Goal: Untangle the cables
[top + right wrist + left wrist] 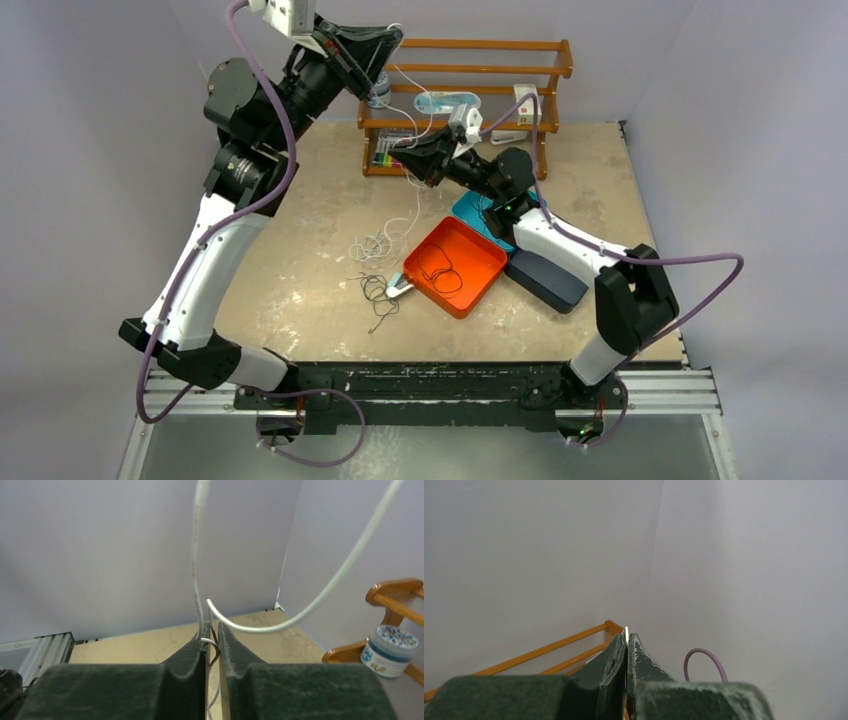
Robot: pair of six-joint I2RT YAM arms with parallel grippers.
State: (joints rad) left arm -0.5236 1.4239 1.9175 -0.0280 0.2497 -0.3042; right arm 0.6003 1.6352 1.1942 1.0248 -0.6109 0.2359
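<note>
The orange tray holds loops of black cable. High up, the left pincer is clenched on the white cable. The right pincer grips it lower down. Loose cables lie on the table.

The left arm and right arm have white shells on their long links and black rounded joints. A purple hose trails along each, looping loose below the bases. A white camera box sits on each wrist. The left gripper and right gripper have dark green wedge fingers, scuffed pale along the edges.
</note>
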